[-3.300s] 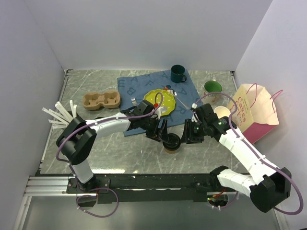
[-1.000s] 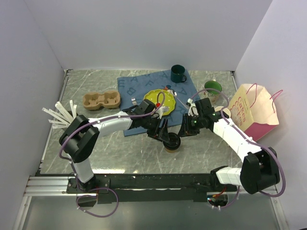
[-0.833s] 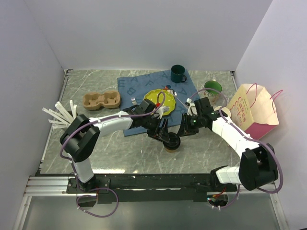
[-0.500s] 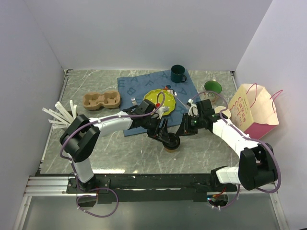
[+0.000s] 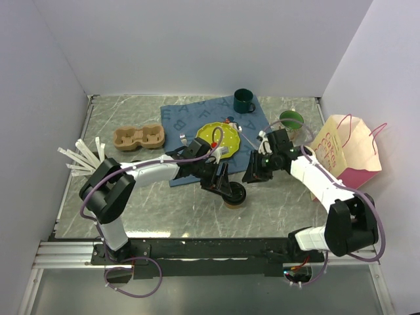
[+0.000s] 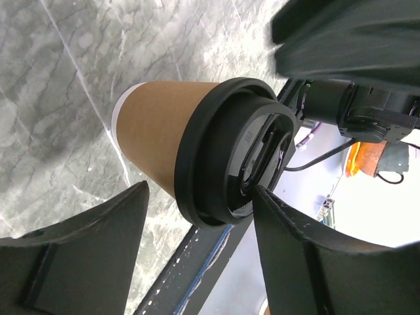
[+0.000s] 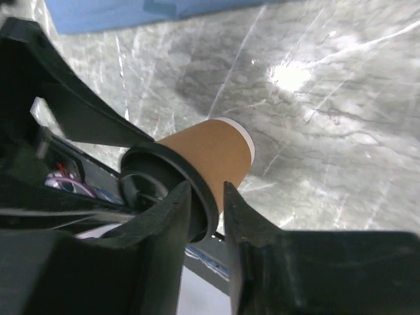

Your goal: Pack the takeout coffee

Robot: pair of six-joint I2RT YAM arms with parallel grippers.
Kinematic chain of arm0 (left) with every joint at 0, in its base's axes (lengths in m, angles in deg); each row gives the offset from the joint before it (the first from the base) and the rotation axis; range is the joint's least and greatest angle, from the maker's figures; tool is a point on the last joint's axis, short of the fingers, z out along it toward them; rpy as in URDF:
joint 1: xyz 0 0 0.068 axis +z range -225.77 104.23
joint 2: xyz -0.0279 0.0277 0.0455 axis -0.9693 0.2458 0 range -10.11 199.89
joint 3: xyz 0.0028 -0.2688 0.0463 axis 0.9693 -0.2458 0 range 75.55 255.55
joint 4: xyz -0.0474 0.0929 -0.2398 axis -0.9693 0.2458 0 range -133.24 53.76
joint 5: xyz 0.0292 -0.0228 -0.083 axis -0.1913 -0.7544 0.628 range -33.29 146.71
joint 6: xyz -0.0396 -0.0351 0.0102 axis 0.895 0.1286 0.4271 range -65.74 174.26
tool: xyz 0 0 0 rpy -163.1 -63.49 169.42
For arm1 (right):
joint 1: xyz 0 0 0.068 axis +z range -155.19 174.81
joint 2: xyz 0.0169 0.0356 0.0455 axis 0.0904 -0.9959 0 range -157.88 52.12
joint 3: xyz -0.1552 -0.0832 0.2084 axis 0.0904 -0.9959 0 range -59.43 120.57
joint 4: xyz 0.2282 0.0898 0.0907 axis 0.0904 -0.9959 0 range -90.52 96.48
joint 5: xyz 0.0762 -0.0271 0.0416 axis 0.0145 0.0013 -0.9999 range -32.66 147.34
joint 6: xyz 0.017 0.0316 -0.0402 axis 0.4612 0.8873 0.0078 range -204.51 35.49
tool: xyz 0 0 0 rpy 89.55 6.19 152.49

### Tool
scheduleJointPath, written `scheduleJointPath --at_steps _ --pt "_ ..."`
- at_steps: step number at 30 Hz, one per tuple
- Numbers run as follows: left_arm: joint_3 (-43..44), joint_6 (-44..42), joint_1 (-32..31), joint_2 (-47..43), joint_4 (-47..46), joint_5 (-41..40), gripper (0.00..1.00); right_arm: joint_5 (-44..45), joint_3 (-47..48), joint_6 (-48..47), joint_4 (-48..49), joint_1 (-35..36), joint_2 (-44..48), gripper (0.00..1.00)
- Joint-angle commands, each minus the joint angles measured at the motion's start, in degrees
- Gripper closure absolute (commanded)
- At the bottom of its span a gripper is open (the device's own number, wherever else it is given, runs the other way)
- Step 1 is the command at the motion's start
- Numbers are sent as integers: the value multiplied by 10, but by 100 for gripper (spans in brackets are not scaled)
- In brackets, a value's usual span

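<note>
Top view: coffee [image 5: 233, 195] stood on surface [image 5: 164, 210], front centre. Left pincer [image 5: 222, 183] spread around cup — grasp step. Right pincer [image 5: 252, 176] beside lid, state unclear. Next: close briefly, then open again.

place: probably lab test cell | cues: white enclosure walls [image 5: 197, 46], marble-look table [image 5: 164, 210]

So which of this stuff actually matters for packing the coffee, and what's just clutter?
Matters:
- takeout coffee
- pink paper bag, probably the packing target
- cardboard cup carrier, possibly
- left gripper, right gripper

Clutter:
- yellow plate
- blue cloth
- dark green mug
- lighter green mug
- white straws
</note>
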Motion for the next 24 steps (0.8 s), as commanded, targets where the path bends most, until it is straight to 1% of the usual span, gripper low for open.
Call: scheduleJointPath --at_steps 1,4,7,12,17,24 --pt "-9 -19 12 -3 60 -43 28 39 80 -6 -81 -1 11 62" --pt "8 -8 21 -14 58 -17 25 32 86 -5 -95 0 27 60" --pt "22 0 27 -20 55 -5 22 22 70 -6 -95 0 49 59" --pt "39 -4 30 -27 64 -9 23 2 41 -1 -86 7 72 61" --pt "40 -9 33 -34 70 -6 23 16 42 16 -80 31 68 61" --pt "31 -9 39 -54 72 -1 23 56 66 27 -80 69 42 59"
